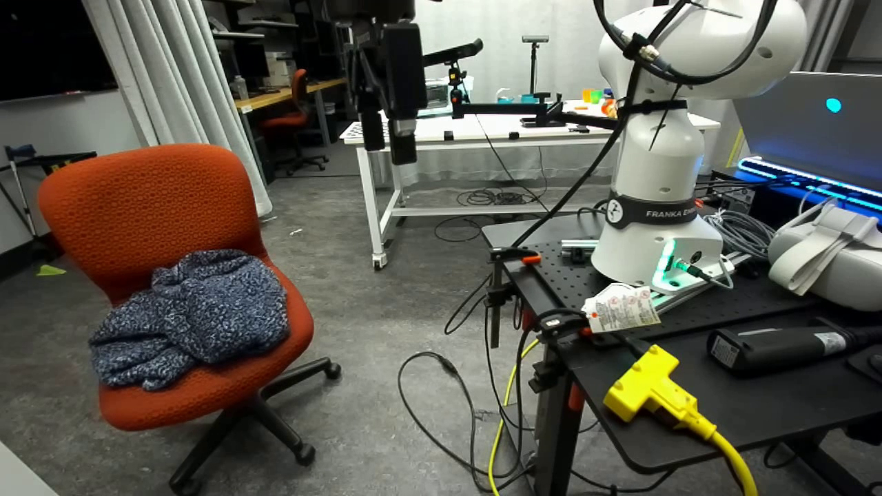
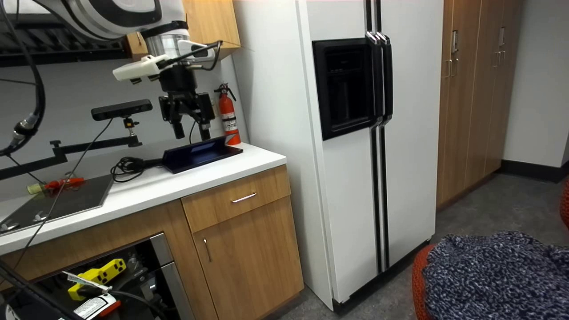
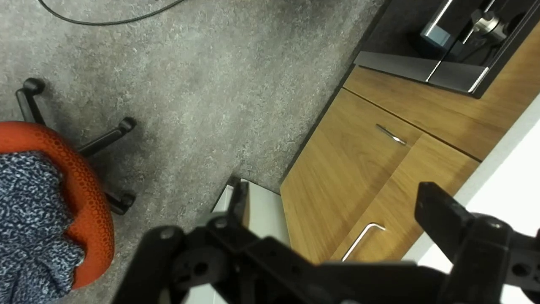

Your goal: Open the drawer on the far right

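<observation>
The drawer point(image 2: 215, 206) is shut in an exterior view. Its wood front sits under the white counter at the right end, beside the fridge, with a silver bar handle point(image 2: 244, 198). The drawer's inside is hidden. In the wrist view the drawer front point(image 3: 403, 202) and part of its handle point(image 3: 358, 242) show between the fingers; the gripper's body covers the handle's lower end. My gripper point(image 3: 335, 198) is open and empty. It hangs in the air with fingers down, higher than the handle and apart from it. It also shows in both exterior views point(image 1: 388, 145) point(image 2: 192, 132).
A cabinet door point(image 2: 253, 253) is below the drawer. A white fridge point(image 2: 409, 155) stands to the right. On the counter point(image 2: 151, 193) are a dark folded panel point(image 2: 195, 155) and a fire extinguisher point(image 2: 228, 115). An orange chair point(image 1: 151, 200) holds a knitted cloth point(image 1: 207, 317).
</observation>
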`<state>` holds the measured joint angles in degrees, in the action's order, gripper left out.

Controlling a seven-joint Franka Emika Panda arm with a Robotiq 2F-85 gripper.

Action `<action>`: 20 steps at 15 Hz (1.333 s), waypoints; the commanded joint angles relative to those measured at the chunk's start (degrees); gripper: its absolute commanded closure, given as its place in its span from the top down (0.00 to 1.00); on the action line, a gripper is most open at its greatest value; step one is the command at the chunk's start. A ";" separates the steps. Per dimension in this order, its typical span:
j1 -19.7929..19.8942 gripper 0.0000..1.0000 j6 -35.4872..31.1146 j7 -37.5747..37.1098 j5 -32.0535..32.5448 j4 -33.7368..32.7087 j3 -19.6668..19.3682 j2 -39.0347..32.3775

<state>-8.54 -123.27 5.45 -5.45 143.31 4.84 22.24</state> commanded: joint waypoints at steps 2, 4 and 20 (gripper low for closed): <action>0.46 1.00 -8.27 -2.79 0.67 -5.33 1.32 -10.57; 0.19 1.00 -11.12 -3.36 -0.18 -8.24 1.39 -14.70; 0.38 1.00 -11.77 3.00 -0.05 -15.90 1.75 -26.49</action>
<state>-8.52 -135.03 5.54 -5.75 132.02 6.24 1.44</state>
